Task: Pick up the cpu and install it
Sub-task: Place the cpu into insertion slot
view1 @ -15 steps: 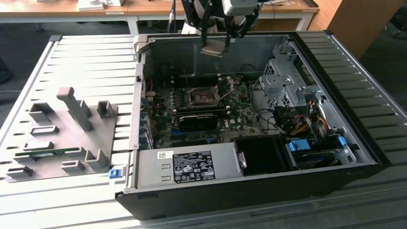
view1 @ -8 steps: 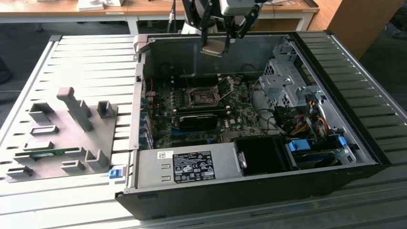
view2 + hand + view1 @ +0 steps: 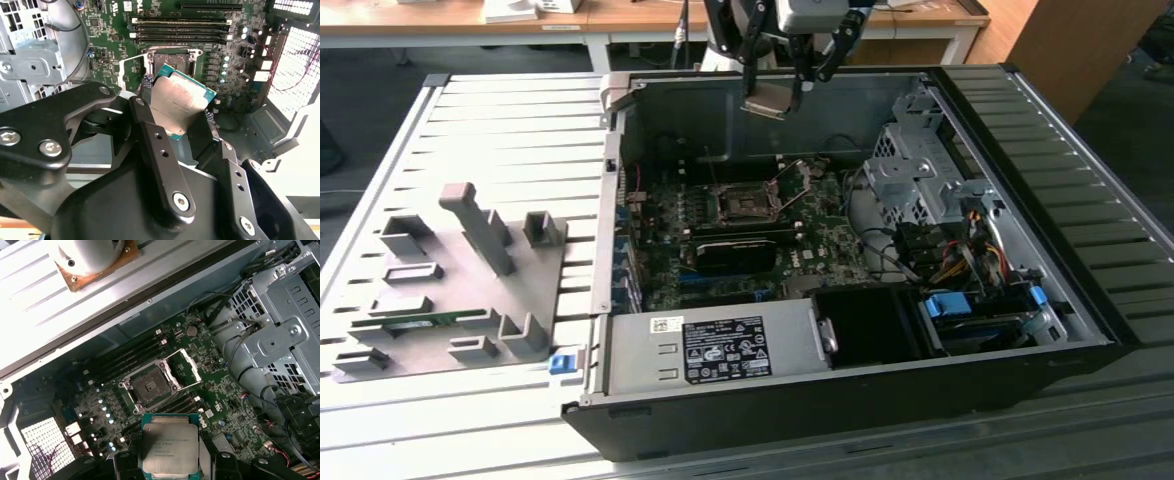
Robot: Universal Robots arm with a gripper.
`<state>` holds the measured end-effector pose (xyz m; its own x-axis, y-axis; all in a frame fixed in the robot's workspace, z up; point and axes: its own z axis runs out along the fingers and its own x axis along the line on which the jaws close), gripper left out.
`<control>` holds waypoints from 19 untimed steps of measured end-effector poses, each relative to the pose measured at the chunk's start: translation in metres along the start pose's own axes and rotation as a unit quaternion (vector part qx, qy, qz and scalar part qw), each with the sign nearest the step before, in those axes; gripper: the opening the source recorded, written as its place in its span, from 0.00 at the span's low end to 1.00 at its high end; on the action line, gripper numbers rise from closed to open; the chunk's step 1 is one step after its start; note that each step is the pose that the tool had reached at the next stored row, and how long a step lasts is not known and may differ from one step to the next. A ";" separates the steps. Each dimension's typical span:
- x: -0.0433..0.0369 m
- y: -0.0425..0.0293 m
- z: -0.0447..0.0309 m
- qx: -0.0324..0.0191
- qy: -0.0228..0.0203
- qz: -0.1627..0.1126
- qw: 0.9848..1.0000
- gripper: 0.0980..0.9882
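My gripper [image 3: 774, 100] hangs above the far side of the open computer case [image 3: 1067, 140], shut on the cpu [image 3: 766, 106]. The cpu [image 3: 178, 103] is a small flat square chip with a silvery-grey metal top and a green edge, pinched by its sides between my black fingers [image 3: 150, 135]. In the first wrist view the cpu [image 3: 169, 444] sits in front of the camera, held over the green motherboard [image 3: 100, 405]. The socket [image 3: 150, 386] on the board lies open, its metal frame [image 3: 185, 366] flipped up beside it. In the exterior view the socket [image 3: 750, 205] is below and nearer than the gripper.
A grey fixture plate [image 3: 454, 290] with upright blocks lies at the exterior view's left of the case. Inside the case are a metal drive cage [image 3: 927, 175], bundled cables [image 3: 961, 250], a power supply [image 3: 714, 350] and black memory slots [image 3: 180, 27].
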<state>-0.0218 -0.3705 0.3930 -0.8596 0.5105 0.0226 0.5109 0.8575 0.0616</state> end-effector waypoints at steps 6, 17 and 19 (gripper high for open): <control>0.0000 0.0000 0.0001 0.000 -0.001 0.017 1.000 0.49; 0.0001 0.0003 0.0012 0.000 -0.006 0.085 0.996 0.49; 0.0001 0.0002 0.0016 -0.001 -0.007 0.101 0.995 0.49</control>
<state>-0.0218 -0.3701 0.3915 -0.7391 0.6733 0.0206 0.6731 0.7372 0.0589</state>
